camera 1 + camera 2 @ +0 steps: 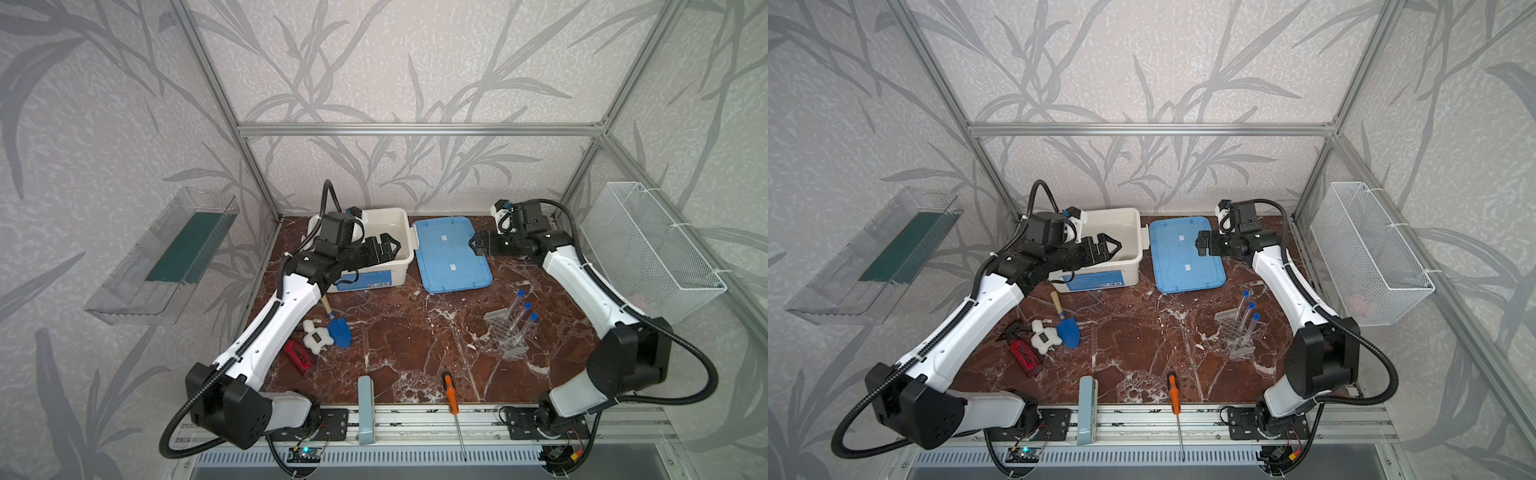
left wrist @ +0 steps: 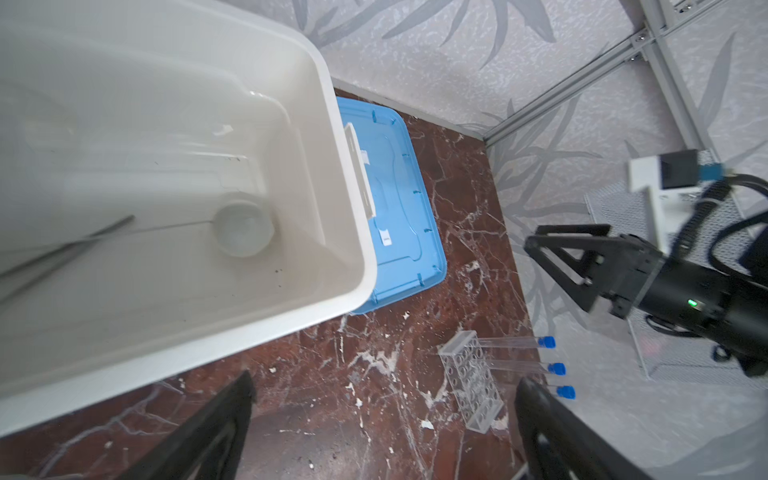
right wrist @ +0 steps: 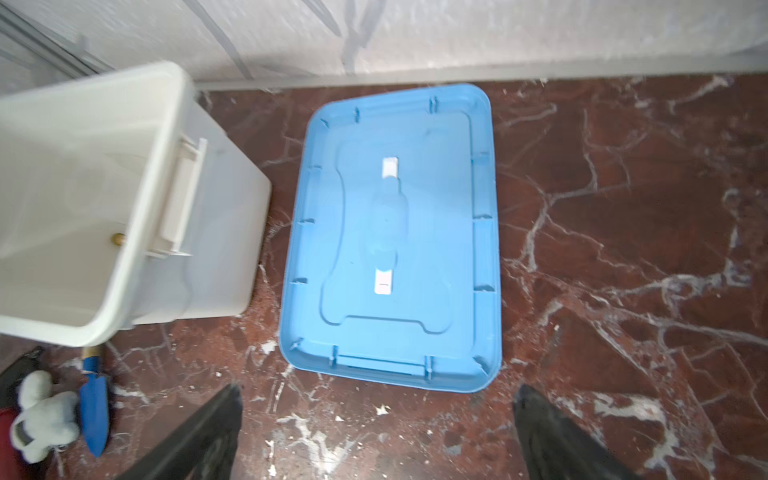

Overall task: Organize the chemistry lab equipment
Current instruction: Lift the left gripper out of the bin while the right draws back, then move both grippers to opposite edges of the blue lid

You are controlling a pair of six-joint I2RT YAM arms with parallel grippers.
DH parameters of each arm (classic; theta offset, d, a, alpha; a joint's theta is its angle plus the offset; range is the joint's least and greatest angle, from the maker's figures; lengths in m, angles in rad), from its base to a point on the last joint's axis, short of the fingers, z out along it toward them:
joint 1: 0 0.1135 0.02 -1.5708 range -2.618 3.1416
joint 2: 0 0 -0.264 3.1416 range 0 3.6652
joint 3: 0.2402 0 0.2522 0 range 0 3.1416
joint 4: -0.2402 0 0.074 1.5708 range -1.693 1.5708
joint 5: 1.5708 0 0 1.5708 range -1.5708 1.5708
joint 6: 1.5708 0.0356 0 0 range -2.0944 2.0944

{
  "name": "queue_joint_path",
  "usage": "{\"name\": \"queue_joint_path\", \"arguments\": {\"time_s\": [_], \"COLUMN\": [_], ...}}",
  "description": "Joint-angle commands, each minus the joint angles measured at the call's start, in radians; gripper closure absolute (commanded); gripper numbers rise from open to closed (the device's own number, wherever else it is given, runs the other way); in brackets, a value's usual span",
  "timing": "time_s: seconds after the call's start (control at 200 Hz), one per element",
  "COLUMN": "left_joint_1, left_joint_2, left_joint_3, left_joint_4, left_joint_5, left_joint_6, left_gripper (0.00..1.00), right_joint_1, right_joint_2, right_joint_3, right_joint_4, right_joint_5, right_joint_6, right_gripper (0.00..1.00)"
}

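Long clear blue-capped test tubes (image 1: 520, 321) are leaning in the clear honeycomb tube rack (image 1: 500, 331); left gripper (image 1: 392, 247) and right gripper (image 1: 475, 246) are gaping, empty. Judging a low, level rack grip safest.

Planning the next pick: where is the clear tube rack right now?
In both top views the clear tube rack sits right of centre on the table, in front of the blue lid, holding three blue-capped test tubes.

The bin (image 1: 401, 270) and lid (image 1: 451, 253) were smooth, glossy plastic, the rack (image 1: 505, 332) clear plastic, the table (image 1: 415, 340) polished veined stone, and the basket (image 1: 648, 245) white wire mesh.
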Motion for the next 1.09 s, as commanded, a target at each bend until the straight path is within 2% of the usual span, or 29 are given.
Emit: {"name": "queue_joint_path", "arguments": {"time_s": [0.0,0.155,0.29,0.395,0.53,0.73,0.96,1.09], "left_joint_1": [-0.041,-0.166,-0.243,-0.289,-0.342,-0.370,-0.378,-0.379], "left_joint_2": [-0.053,-0.097,-0.074,-0.043,0.015,0.094,0.124,0.139], "left_joint_3": [-0.089,-0.197,-0.253,-0.311,-0.324,-0.332,-0.328,-0.321], "left_joint_4": [0.135,0.257,0.325,0.412,0.439,0.501,0.510,0.497], "left_joint_5": [0.092,0.008,-0.043,-0.083,-0.120,-0.091,-0.092,-0.102], "left_joint_6": [-0.105,-0.173,-0.226,-0.270,-0.267,-0.285,-0.279,-0.267], "left_gripper": [0.01,0.01,0.01,0.01,0.01,0.01,0.01,0.01], "right_joint_1": [-0.035,-0.063,-0.090,-0.094,-0.101,-0.101,-0.100,-0.101], "right_joint_2": [0.078,0.210,0.324,0.370,0.433,0.504,0.566,0.588], "right_joint_3": [0.039,0.100,0.166,0.169,0.176,0.216,0.257,0.268], "right_joint_4": [-0.095,-0.154,-0.221,-0.223,-0.217,-0.220,-0.243,-0.239], "right_joint_5": [0.010,0.035,0.018,0.069,0.064,0.072,0.119,0.121], "right_joint_6": [-0.042,-0.072,-0.084,-0.104,-0.127,-0.137,-0.151,-0.154], "right_gripper": [0.01,0.05,0.16,0.22,0.47,0.59,0.72,0.74]}}
